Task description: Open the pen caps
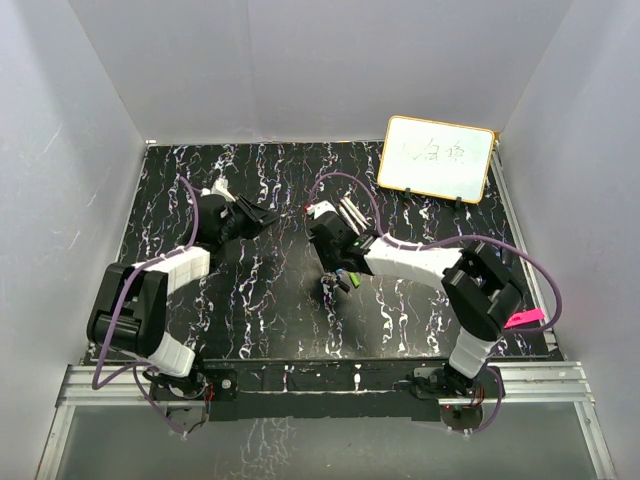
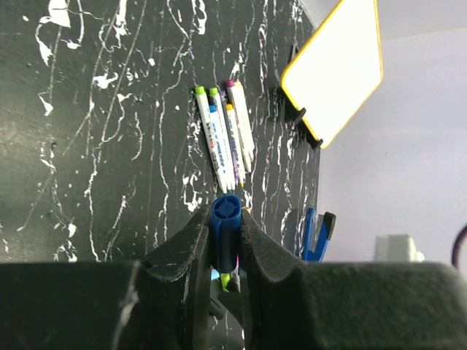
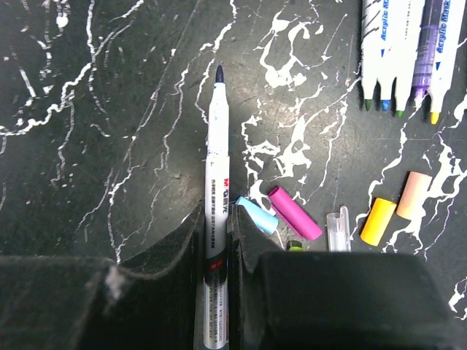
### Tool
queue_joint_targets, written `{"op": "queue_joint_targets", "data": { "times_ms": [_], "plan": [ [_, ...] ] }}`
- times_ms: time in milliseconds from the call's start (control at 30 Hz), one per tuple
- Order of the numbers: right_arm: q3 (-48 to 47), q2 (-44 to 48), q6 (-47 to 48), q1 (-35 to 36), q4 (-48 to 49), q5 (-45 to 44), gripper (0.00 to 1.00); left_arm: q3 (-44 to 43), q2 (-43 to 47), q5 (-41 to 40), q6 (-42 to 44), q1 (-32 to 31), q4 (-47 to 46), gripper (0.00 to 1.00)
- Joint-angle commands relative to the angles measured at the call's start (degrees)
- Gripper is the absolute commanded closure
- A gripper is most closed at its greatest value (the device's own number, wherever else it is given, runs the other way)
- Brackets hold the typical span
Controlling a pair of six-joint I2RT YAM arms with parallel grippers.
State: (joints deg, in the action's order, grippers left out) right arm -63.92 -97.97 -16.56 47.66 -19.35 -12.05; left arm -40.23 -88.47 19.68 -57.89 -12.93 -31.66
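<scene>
Black, white-veined surface (image 1: pixel 270 300) enclosed by pale walls, with a yellow-framed whiteboard (image 1: pixel 437 158) propped at its far right corner. Left arm (image 1: pixel 150 300) and right arm (image 1: pixel 440 265) both reach inward toward the middle.

Left fingers (image 2: pixel 182 244) are clamped on a blue cap (image 2: pixel 226 211), its round end facing outward. Right fingers (image 3: pixel 175 248) are clamped on the barrel of a white pen (image 3: pixel 217 168); its dark tip is bare and points away from the wrist, along the surface. The split grip reads as a pull-apart hold, one arm steadying the barrel while the other takes the cap.

Other pens (image 3: pixel 405 44) lie side by side near the whiteboard, coloured tips exposed. They are probably grouped there to keep opened ones apart from the working spot.

Loose caps (image 3: pixel 294 211) in light blue, magenta, clear, orange and peach lie scattered just beside the held pen, likely dropped wherever each came free.

No tray, cup or box is visible; pens and caps rest directly on the surface.
</scene>
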Motion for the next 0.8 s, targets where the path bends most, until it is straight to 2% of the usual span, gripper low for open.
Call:
{"op": "queue_joint_targets", "data": {
  "times_ms": [0, 267, 467, 767],
  "plan": [
    [-3.7, -3.2, 1.8, -1.3, 3.7, -0.5, 1.0, 0.9, 5.6, -0.3, -0.4, -0.5, -0.4, 1.0],
    [-7.7, -9.9, 7.7, -3.7, 7.4, -0.5, 1.0, 3.6, 9.0, -0.1, -0.7, -0.5, 0.5, 1.0],
    [-9.1, -11.6, 10.2, -5.6, 10.9, 1.1, 1.0, 4.9, 9.8, -0.1, -0.9, -0.5, 0.5, 1.0],
    [-13.4, -15.9, 12.2, -7.8, 11.6, 2.5, 1.0, 5.5, 9.8, -0.1, -0.9, -0.5, 0.8, 1.0]
  ]
}}
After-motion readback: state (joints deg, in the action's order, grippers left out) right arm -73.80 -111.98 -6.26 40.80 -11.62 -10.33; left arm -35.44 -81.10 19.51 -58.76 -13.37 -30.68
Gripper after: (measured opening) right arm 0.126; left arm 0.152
